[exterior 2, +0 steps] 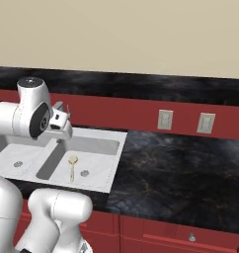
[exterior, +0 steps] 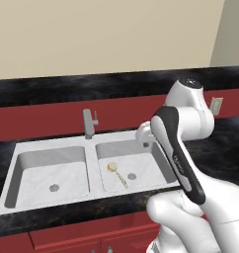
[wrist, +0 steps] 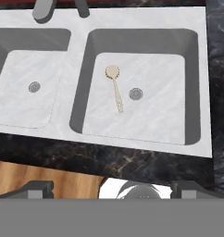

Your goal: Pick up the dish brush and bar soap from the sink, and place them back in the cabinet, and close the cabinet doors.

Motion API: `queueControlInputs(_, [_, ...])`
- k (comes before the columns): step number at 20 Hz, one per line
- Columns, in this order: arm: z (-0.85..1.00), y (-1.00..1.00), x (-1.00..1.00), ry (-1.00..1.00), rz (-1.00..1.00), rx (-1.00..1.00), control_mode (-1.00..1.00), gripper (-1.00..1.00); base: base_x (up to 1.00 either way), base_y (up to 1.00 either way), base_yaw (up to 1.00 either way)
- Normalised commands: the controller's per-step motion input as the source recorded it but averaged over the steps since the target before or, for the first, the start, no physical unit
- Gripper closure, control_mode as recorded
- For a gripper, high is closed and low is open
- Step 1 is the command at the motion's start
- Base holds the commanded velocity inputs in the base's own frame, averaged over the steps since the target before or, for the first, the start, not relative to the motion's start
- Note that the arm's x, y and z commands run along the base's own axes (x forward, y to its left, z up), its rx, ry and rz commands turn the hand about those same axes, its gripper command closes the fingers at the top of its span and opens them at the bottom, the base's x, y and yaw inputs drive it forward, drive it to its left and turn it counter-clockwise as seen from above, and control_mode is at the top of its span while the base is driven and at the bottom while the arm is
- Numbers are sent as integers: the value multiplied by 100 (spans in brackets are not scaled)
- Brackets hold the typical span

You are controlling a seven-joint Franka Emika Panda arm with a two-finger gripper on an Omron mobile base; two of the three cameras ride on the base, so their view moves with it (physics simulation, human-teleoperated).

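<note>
In the right basin of the sink (wrist: pixel 197 88) we find the dish brush (wrist: pixel 115 90) lying flat on the floor, its round whitish head toward the back wall and its thin handle running toward the front rim, tilted a little toward the drain (wrist: pixel 136 94) just beside it. In the left base view the same brush (exterior: pixel 117 173) sits near the basin's left wall, between the divider and the drain. We see no bar soap in either basin from these views.

The gripper (wrist: pixel 111 187) hangs above the front edge of the counter (wrist: pixel 146 162), with the brush ahead of it and below, roughly in line with its middle. Its two dark tips stand far apart at the bottom of the hand view, spread wide and holding nothing. We judge that the brush's long axis runs nearly front to back, so the spread tips already straddle its width; the coming move is mainly forward over the rim and down onto the handle. The grey faucet (exterior: pixel 88 123) stands at the back rim, well apart.
</note>
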Motion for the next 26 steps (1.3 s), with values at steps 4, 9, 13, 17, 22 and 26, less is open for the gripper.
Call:
queueControlInputs(4, [-26,7,18,0,0,-2,-100,-100,0,0,0])
queueControlInputs(9, [-33,13,27,0,0,-5,-100,-100,0,0,0])
queueControlInputs(13, [-33,15,32,0,0,-4,-100,-100,0,0,0])
queueControlInputs(17, [-34,12,34,0,0,-1,-100,-100,0,0,0])
queueControlInputs(22, [-29,6,41,0,0,0,-100,-100,0,0,0])
queueControlInputs(26, [-32,1,38,0,0,0,-100,-100,0,0,0])
